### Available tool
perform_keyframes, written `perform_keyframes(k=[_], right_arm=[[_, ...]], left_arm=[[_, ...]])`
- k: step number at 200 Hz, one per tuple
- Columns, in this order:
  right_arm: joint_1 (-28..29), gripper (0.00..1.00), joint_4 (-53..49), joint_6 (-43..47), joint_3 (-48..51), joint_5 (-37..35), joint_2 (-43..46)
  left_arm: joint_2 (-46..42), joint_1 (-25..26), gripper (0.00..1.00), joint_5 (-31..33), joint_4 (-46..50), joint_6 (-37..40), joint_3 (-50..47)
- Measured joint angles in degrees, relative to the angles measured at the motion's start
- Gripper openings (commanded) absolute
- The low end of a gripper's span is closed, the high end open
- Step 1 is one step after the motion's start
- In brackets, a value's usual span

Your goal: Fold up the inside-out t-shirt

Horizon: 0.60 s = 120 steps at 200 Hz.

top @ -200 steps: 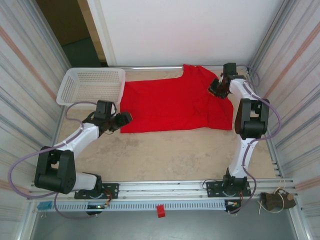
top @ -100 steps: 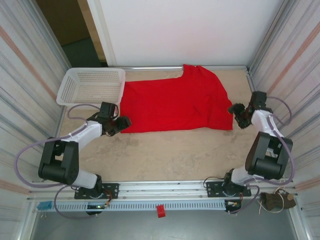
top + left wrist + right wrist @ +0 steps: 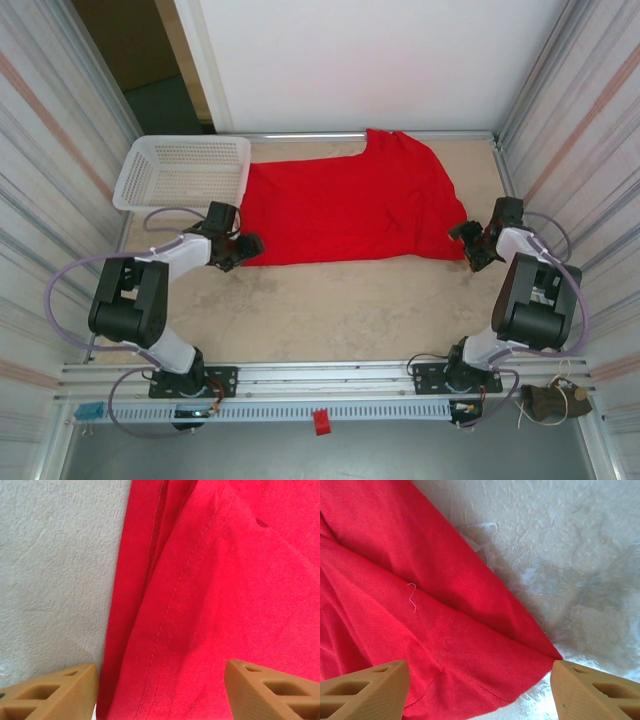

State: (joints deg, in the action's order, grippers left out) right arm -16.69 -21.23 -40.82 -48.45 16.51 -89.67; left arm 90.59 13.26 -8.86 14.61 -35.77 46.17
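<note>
A: Where's the red t-shirt (image 3: 350,205)?
B: Spread flat on the table (image 3: 330,310), upper middle of the frame, just right of the white mesh basket (image 3: 180,170).
A: Jaws?
B: The left gripper (image 3: 243,247) stands wide at the shirt's lower-left edge. The right gripper (image 3: 465,235) is wide too, at its lower-right corner.

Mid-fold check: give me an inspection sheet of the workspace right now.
Surface: beige table, mottled.
Job's things: red t-shirt spread flat across the far half.
Clutter: white mesh basket, far left corner; small red piece on near rail.
Grippers: left gripper open at shirt's near left corner; right gripper open at near right corner; nothing held.
Cables: lilac cables loop out at both sides.
Surroundings: corrugated side walls, white back panel.
</note>
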Motion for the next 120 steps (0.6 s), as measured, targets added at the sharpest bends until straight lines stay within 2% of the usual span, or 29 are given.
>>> perform_keyframes(k=[18,26,47,59,78,95,120], right_arm=[[1.44,0.65,0.85,-0.92,0.00,-0.04,-0.87],[1.95,0.58,1.40,-1.38,0.02,-0.04,-1.14],[2.64,0.17,2.62,-2.23,0.04,0.00,-1.81],[2.40,0.00,3.04,-2.27,0.17,-0.13,-1.81],[1.14,0.00,3.37,-2.38,1.03,-0.13,-1.20],[-0.79,0.00,3.17,-2.23,2.58,-0.04,0.61],[-4.04,0.00,2.36,-2.10,4.22,0.11,4.74]], left_arm=[[0.52,0.00,0.66,0.09,0.42,0.00,0.46],[0.66,0.00,0.64,0.17,0.63,0.00,0.66],[1.18,0.00,0.53,0.85,1.31,0.09,1.05],[1.68,-0.02,0.44,1.44,2.03,0.37,1.53],[2.58,-0.04,0.25,2.45,1.97,0.83,2.10],[3.37,-0.09,0.00,3.13,1.68,1.33,2.38],[4.52,0.00,0.00,2.47,-1.09,1.97,2.97]])
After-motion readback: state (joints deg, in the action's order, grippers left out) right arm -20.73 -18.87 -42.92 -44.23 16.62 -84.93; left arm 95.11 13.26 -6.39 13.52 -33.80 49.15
